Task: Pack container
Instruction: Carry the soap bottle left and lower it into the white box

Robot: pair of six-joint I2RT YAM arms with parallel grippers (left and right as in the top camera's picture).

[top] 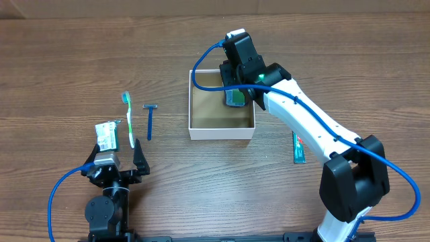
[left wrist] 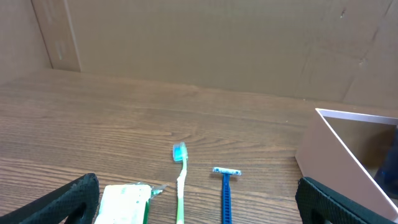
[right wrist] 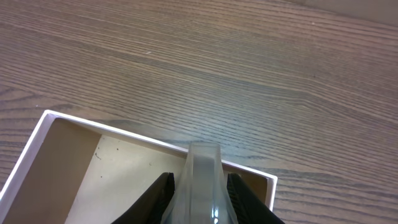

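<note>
The container (top: 222, 132) is a square white-walled box with a tan floor at the table's middle; it also shows in the right wrist view (right wrist: 118, 180) and at the right of the left wrist view (left wrist: 339, 149). My right gripper (top: 236, 91) is over its right rear part, shut on a translucent tube (right wrist: 202, 180) that points down into the box. My left gripper (top: 115, 151) is open and empty at the front left, its fingers (left wrist: 202, 205) wide apart. Ahead of it lie a wrapped white-and-green soap bar (top: 106, 136), a green toothbrush (top: 127, 119) and a blue razor (top: 150, 119).
A slim green packet (top: 298, 147) lies on the wood to the right of the container, beside my right arm. Cardboard walls (left wrist: 217, 43) stand behind the table. Blue cables run along both arms.
</note>
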